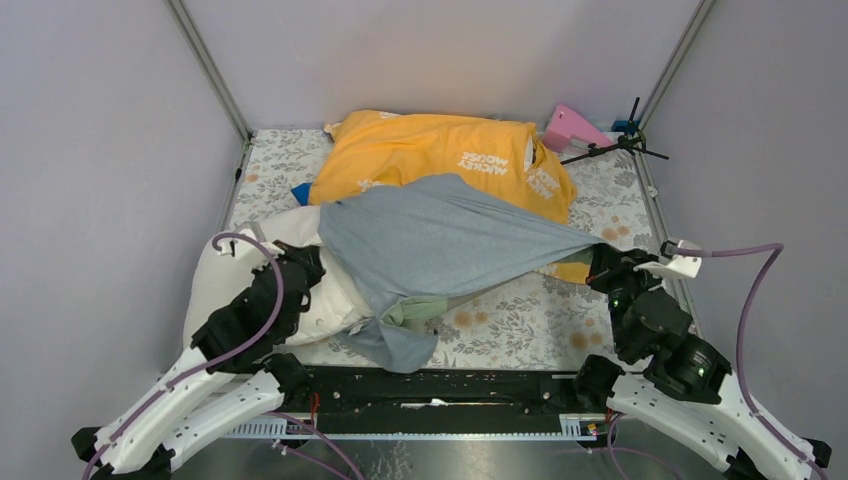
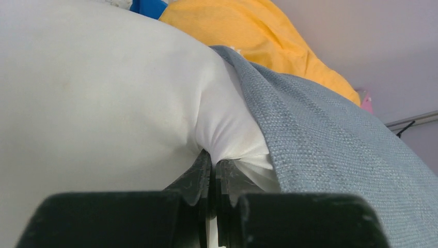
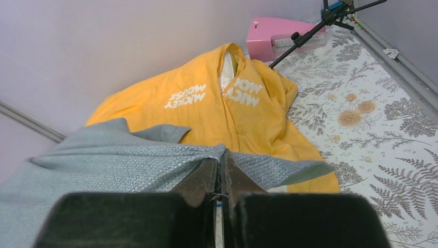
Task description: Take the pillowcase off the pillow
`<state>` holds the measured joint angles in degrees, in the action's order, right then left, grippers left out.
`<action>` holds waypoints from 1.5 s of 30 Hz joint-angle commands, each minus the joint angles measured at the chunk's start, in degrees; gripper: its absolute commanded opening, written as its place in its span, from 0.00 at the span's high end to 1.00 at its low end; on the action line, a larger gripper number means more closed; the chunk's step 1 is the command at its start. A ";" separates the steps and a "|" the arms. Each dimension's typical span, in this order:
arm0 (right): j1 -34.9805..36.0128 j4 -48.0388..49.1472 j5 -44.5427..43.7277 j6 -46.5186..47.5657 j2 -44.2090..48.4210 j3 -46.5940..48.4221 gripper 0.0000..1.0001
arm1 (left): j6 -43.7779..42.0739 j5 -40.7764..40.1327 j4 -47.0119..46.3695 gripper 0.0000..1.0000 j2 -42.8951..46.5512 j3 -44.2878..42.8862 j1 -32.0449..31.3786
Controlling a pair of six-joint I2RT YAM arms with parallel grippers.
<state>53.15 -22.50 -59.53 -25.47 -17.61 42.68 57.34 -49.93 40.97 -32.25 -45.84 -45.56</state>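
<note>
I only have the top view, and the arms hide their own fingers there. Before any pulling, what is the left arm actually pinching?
Observer: In the left wrist view, the left fingers are shut on a fold of the white pillow, right beside the grey pillowcase edge, not on it.
Operator: And the right arm?
Observer: In the right wrist view, the right fingers are shut on the pillowcase's edge, with the orange pillow behind it.
</note>
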 commanded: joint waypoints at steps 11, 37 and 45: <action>-1.03 5.27 44.24 11.94 -23.54 5.93 0.37 | -16.16 6.55 -17.06 1.00 -7.47 1.45 1.62; 9.98 5.87 62.08 21.15 -41.58 10.57 0.00 | -18.76 9.15 -21.99 1.00 -8.60 2.46 1.62; 13.94 5.12 57.56 25.13 -43.30 15.26 0.00 | -18.44 8.98 -21.82 1.00 -8.28 2.43 1.62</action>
<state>64.40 -18.81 1.10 -3.62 -59.07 53.84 38.76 -39.83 27.40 -41.01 -42.17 -44.12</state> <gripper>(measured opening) 0.993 0.029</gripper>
